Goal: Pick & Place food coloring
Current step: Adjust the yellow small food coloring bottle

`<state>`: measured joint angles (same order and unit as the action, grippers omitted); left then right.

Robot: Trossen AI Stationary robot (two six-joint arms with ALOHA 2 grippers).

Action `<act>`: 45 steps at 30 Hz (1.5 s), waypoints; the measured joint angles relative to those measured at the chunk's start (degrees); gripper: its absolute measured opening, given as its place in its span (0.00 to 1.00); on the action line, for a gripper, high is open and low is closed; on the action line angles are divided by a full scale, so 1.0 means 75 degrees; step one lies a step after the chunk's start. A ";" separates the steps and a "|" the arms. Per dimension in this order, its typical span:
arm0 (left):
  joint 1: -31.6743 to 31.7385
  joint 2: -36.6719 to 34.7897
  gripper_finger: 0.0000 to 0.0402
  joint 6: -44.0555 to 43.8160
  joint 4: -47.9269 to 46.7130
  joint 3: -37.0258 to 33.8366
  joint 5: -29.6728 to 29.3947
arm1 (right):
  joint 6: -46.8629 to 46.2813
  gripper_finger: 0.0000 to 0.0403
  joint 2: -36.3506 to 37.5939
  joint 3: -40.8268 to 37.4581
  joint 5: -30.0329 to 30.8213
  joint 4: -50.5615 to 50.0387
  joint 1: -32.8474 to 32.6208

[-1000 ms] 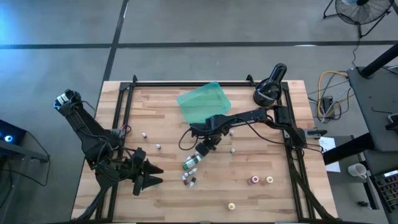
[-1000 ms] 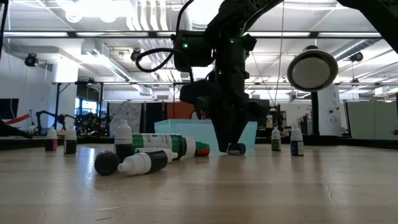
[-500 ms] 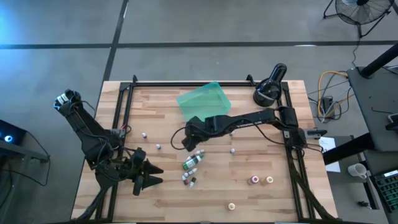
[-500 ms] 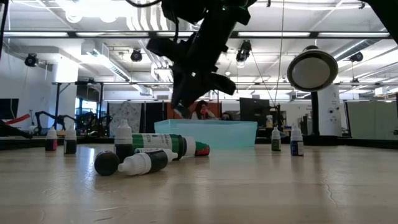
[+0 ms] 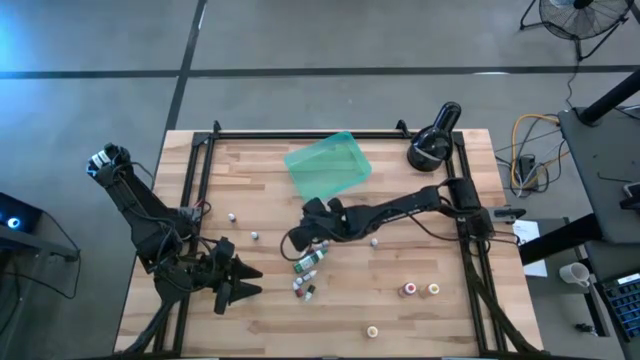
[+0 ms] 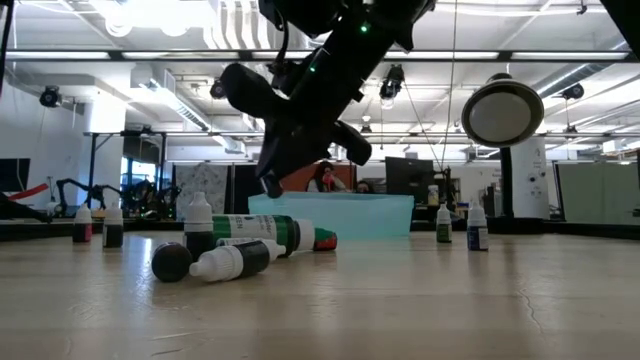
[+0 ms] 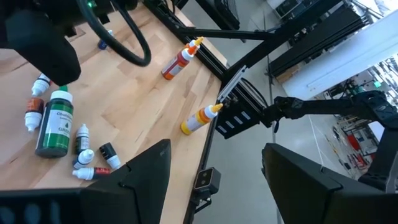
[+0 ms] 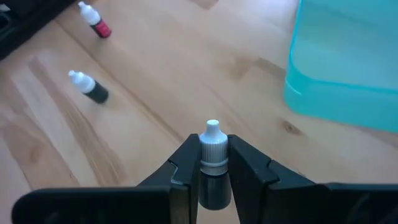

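The right gripper (image 8: 213, 163), jaws clamped on a small white-capped dark food coloring bottle (image 8: 211, 168), has lifted off the wooden desk (image 5: 400, 320) toward the translucent teal tray (image 5: 327, 165); the left gripper (image 5: 243, 282) waits wide.

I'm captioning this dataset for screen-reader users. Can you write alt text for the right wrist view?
The right gripper is shut on a small white-capped dropper bottle, held upright between its two dark fingers above a wooden table. Beyond it a translucent teal tray rests on the wood to one side, and two more small bottles, a dark one and a red one, lie to the other.
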<state>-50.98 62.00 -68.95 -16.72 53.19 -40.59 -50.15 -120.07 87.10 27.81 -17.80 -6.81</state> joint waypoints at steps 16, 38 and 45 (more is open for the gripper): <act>0.0000 0.0000 0.56 -0.0417 -0.0544 0.0000 0.0001 | -0.2062 0.15 -0.0114 -0.1060 -0.1248 0.0143 0.0110; 0.0000 0.0000 0.56 -0.0475 -0.0512 0.0000 0.0001 | 0.0023 0.42 -0.0286 0.1177 -0.3568 -0.3067 0.1161; 0.0002 0.0000 0.56 -0.0475 -0.0517 0.0000 0.0001 | 0.2250 0.42 -0.0849 0.2509 -0.3520 -0.4339 0.0943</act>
<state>-50.96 62.00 -72.51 -20.60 53.19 -40.58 -33.28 -126.43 105.92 1.41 -50.34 0.26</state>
